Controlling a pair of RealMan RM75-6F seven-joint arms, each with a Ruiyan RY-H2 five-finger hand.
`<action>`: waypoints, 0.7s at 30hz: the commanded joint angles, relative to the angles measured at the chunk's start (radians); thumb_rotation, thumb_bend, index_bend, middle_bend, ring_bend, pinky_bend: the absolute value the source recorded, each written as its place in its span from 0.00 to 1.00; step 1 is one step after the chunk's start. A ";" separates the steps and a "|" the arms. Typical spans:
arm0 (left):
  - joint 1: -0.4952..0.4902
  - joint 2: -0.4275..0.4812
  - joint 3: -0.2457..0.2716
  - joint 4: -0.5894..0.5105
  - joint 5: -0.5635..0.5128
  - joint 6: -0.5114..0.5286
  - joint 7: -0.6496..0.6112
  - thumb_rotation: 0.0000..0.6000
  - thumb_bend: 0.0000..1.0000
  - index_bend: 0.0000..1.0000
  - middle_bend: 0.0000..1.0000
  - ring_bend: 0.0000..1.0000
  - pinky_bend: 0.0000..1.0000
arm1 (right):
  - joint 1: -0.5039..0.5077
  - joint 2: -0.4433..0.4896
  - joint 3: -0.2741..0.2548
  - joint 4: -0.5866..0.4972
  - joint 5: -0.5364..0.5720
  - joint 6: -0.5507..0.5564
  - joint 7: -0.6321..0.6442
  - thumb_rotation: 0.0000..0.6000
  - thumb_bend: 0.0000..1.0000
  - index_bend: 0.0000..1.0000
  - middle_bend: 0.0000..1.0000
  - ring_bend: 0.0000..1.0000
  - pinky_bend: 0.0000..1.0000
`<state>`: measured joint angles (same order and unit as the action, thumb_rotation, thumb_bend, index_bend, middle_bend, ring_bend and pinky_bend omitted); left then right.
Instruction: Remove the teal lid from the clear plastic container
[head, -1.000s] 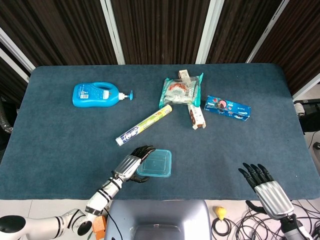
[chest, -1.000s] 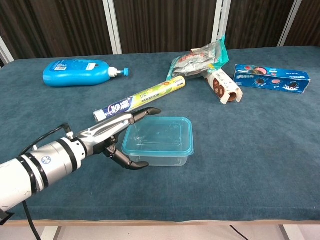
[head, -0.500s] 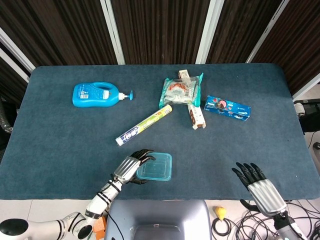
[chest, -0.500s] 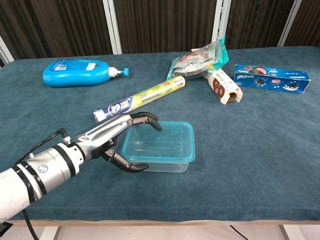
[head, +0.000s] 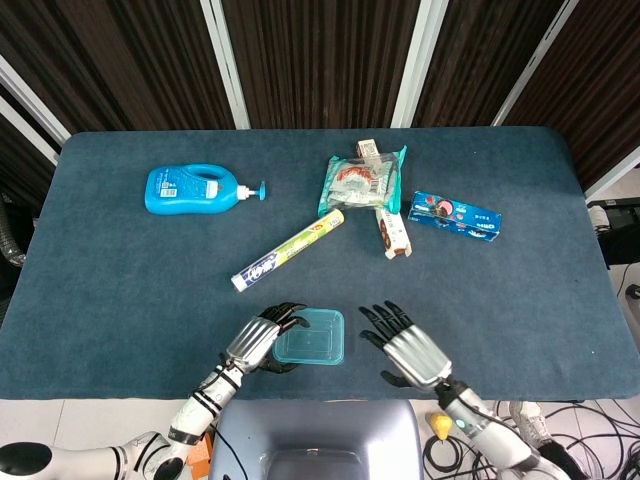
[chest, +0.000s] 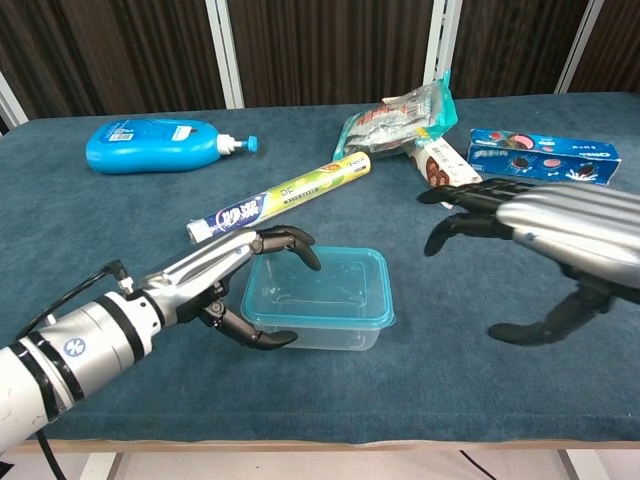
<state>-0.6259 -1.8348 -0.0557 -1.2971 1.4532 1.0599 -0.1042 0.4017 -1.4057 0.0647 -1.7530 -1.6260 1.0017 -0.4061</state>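
the container (chest: 318, 297) sits near the front edge of the table (head: 120, 290), with the lid (head: 310, 333) seated on top. the left hand (chest: 232, 284) grips the container's left end, fingers curled over the lid's rim and thumb hooked low against the side wall. the right hand (chest: 545, 240) hovers just right of the container, fingers spread and holding nothing, not touching it.

the main risk is that left grip: its fingers lie on the lid itself, so a pull from the right hand could be fought by the hand meant to brace the box. the lid may then flex and stay on, or the whole container may lift or skid toward the nearby edge. the right fingers could also slip off the thin rim. the wrap tube (head: 288, 251) lies well behind, unlikely to interfere.
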 joint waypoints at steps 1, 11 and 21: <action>0.004 0.006 0.000 -0.007 -0.003 0.000 0.002 1.00 0.26 0.55 0.50 0.49 0.55 | 0.072 -0.114 0.028 0.077 0.009 -0.042 0.019 1.00 0.18 0.37 0.00 0.00 0.00; 0.010 0.008 0.007 -0.006 -0.006 -0.013 -0.002 1.00 0.27 0.56 0.50 0.50 0.56 | 0.119 -0.247 0.021 0.192 0.002 -0.014 0.022 1.00 0.22 0.42 0.03 0.00 0.00; 0.011 0.010 0.011 -0.001 0.007 -0.016 -0.017 1.00 0.27 0.56 0.50 0.50 0.58 | 0.141 -0.291 0.012 0.225 0.019 0.008 0.031 1.00 0.25 0.45 0.04 0.00 0.00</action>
<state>-0.6150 -1.8251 -0.0444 -1.2977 1.4600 1.0437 -0.1207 0.5408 -1.6943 0.0774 -1.5301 -1.6089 1.0098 -0.3737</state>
